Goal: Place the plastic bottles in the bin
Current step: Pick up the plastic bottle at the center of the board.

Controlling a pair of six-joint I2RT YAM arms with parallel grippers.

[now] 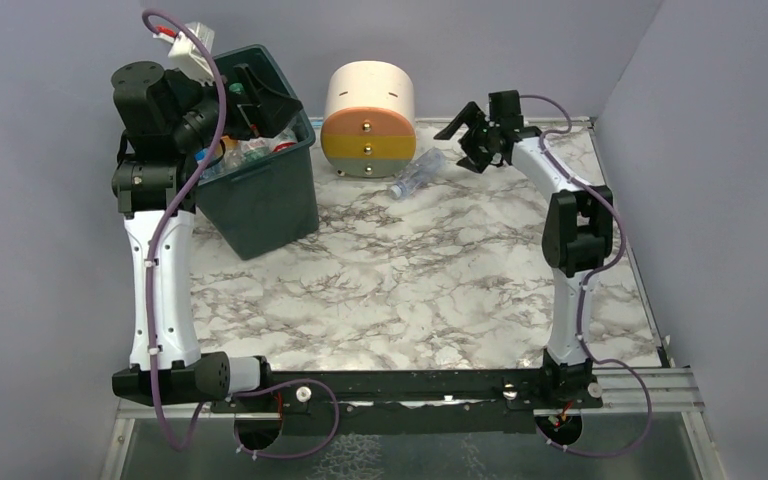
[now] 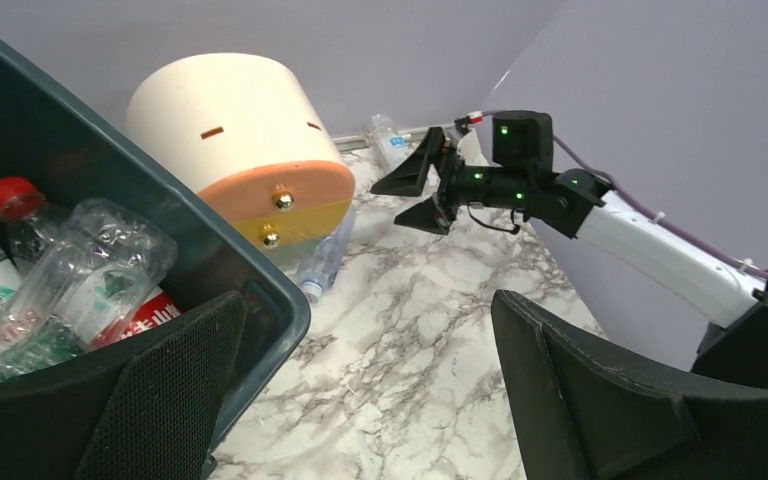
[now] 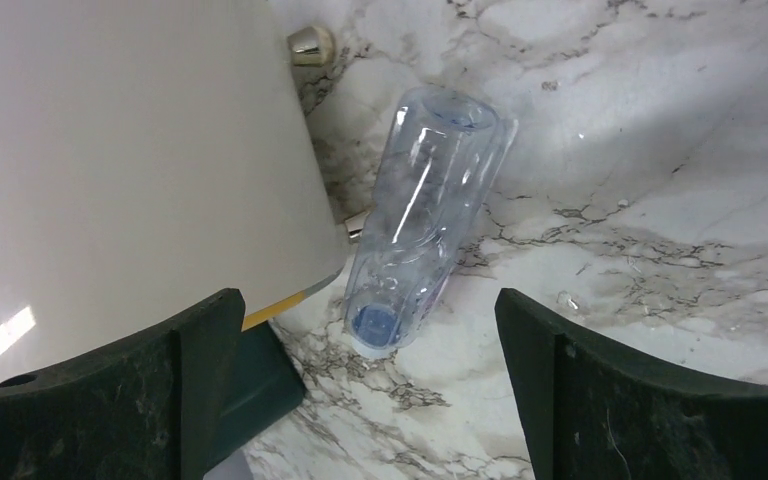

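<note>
Looking into the bin point(image 1: 265, 205) first: it stands at the far left of the marble surface point(image 1: 410, 280), and it is holding a heap of bottles point(image 2: 70, 290). From the left wrist I make out a red-capped bottle point(image 2: 15, 200) against the inner wall, a crumpled clear one point(image 2: 90, 270) lying across the pile, and a red label showing under it. How many are in there in all, I can't tell.

My left claw point(image 2: 368, 300) hangs over the bin's rim with its fingers spread wide and nothing between them; one finger is above the pile, the other out over the surface.

Just beside the bin is the round cream drawer unit point(image 1: 368, 110) with orange and yellow fronts. One clear bottle point(image 3: 425, 210) lies on its side on the surface right next to that unit, blue cap pointing back toward the bin.

My right claw point(image 1: 470, 130) is above that bottle, fingers wide apart, gripping nothing and not touching it.

The left wrist also shows another clear bottle point(image 2: 388, 140) lying by the back wall, beyond the right claw.
</note>
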